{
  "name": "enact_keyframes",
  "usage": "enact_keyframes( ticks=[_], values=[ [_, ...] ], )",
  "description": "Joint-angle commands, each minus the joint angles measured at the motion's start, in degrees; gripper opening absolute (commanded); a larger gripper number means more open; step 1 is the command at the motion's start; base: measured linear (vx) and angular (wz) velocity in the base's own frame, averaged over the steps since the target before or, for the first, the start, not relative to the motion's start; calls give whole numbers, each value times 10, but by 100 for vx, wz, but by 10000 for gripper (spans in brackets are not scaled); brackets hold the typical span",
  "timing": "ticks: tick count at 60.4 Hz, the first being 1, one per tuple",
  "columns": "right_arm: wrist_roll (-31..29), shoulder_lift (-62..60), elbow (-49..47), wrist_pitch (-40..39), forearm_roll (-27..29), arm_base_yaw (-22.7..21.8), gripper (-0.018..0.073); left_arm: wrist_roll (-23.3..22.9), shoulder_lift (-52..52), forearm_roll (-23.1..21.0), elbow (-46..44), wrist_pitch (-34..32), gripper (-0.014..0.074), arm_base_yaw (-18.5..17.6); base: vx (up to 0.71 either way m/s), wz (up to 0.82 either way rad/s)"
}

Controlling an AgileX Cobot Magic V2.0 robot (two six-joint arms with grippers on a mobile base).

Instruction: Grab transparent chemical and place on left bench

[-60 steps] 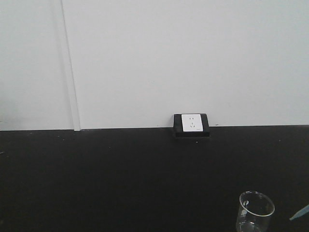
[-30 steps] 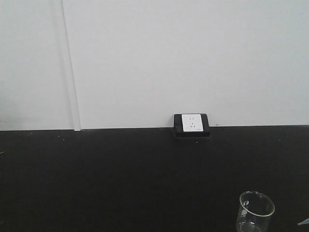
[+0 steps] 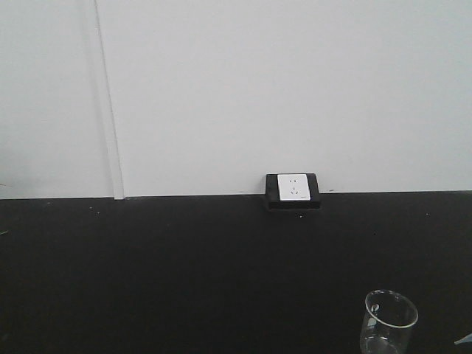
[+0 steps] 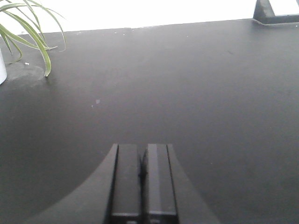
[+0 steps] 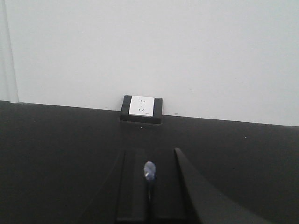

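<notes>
Exterior front-facing view, item 1: transparent chemical, a clear glass beaker, upright on the black benchtop at the lower right edge of the frame, its base cut off. It is held by nothing.

Item 2: wall socket, white on a black plate, at the foot of the white wall, well behind the beaker.

Item 3: left gripper, fingers pressed together, nothing between them, over bare benchtop, with a spider plant far off at the corner.

Item 4: right gripper, fingers read as together, with a small bluish glint at the seam. It points at the socket, and the beaker is absent from its view.

Item 5: left bench, not seen in any view.

Handling note: the step is judged to be the approach. The right fingers should be parted first, then brought level around the glass wall below the rim and closed gently, so the beaker is not tipped.
</notes>
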Motion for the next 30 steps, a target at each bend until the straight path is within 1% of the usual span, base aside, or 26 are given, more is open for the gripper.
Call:
enact_keyframes(
  ticks=[1,18,30],
  values=[
    [-1,1,-17,-44,-2,-3,-7,-4,-11,0,9,-45,-3,-1,-4,-2],
    [-1,1,-17,-44,-2,-3,-7,-4,-11,0,9,-45,-3,-1,-9,-1],
    [-1,7,-17,-43,-2,-3,-7,-4,-11,0,9,-45,-3,-1,-20,-2]
  ],
)
